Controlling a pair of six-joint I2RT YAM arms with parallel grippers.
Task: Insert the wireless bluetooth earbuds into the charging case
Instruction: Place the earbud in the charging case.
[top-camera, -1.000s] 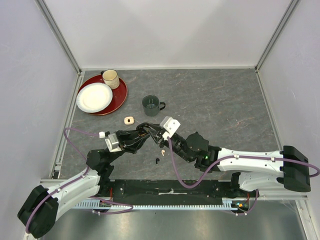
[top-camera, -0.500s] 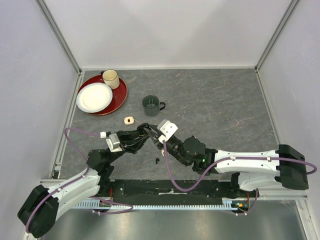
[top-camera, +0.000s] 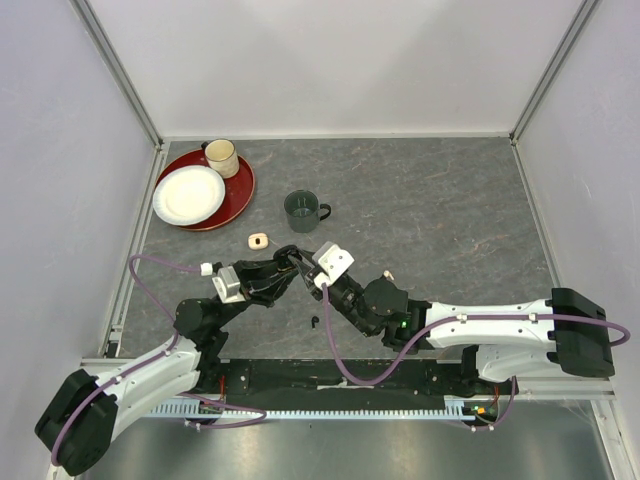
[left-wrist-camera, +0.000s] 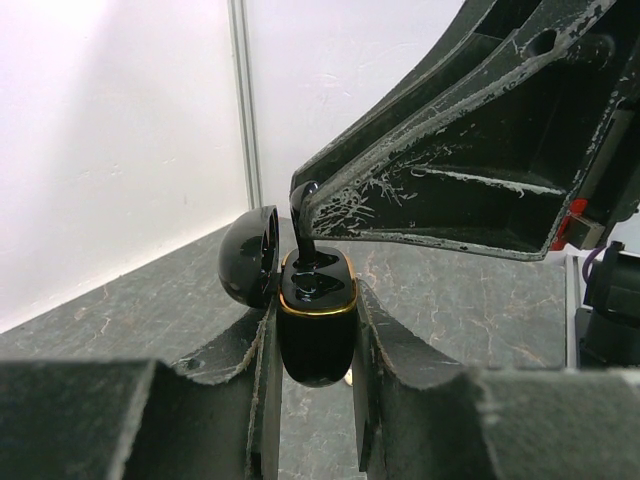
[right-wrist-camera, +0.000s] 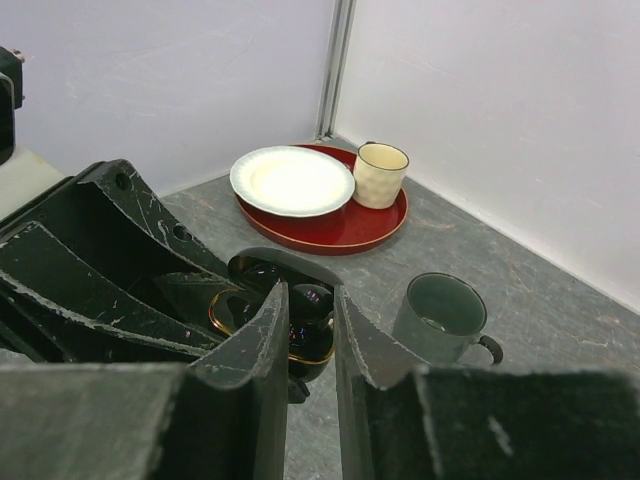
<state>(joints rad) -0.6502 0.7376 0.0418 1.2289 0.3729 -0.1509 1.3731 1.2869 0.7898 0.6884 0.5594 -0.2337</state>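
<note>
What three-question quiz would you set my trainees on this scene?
1. True or false: the glossy black gold-rimmed charging case held by the left fingers has its lid open.
2. What stands on the round red tray? A) white plate and cream cup B) spoon C) bottle
3. What do the right fingers hold at the case's opening?
Key: 1 true; 2 A; 3 a small black stemmed earbud.

Your overhead view looks down from behind the arms; both wrist views share the charging case (left-wrist-camera: 317, 335), seen close.
</note>
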